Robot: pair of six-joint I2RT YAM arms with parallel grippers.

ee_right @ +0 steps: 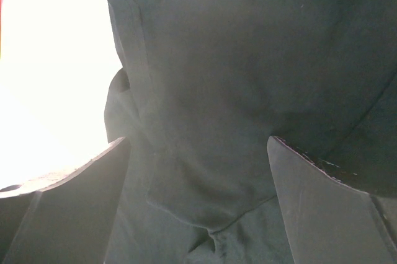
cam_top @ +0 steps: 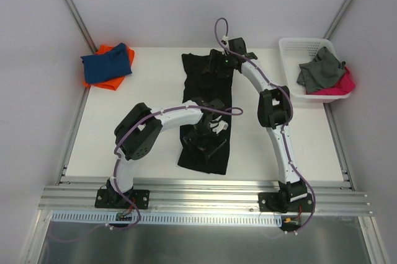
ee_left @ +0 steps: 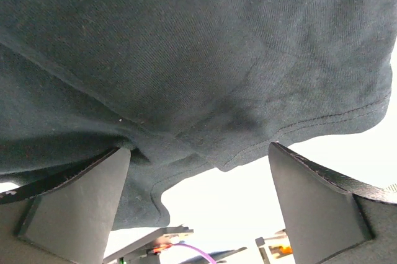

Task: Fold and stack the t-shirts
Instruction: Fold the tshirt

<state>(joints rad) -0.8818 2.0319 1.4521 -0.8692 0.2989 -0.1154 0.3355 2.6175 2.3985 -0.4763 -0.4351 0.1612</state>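
Black cloth fills both wrist views. The black t-shirt (cam_top: 197, 78) lies as a long narrow strip, running away from me directly under both tools. The left tool (cam_top: 208, 132) hangs over the near half with its jaws wide apart and nothing held. A hemmed edge with a small ruck sits just ahead of it. Farther out, the right tool (cam_top: 224, 59) stands over the far end, also spread wide and empty. From this close I can't tell whether either tool's fingertips touch the fabric.

I judge that the sides are already turned in, so the step in hand is the end-to-end fold. One tool must close on an end edge through all layers, lift it, and carry it over towards the other tool.

The fold then goes to the stack well off to the right tool's left, where the blue t-shirt (cam_top: 107, 66) lies on the orange t-shirt (cam_top: 110, 84). On the right tool's other side, a white basket (cam_top: 291, 44) holds grey and pink garments.

Aluminium rails (cam_top: 205, 197) carry the arm bases. Beyond them is the matt white table (cam_top: 136, 100), with plain pale walls around it.
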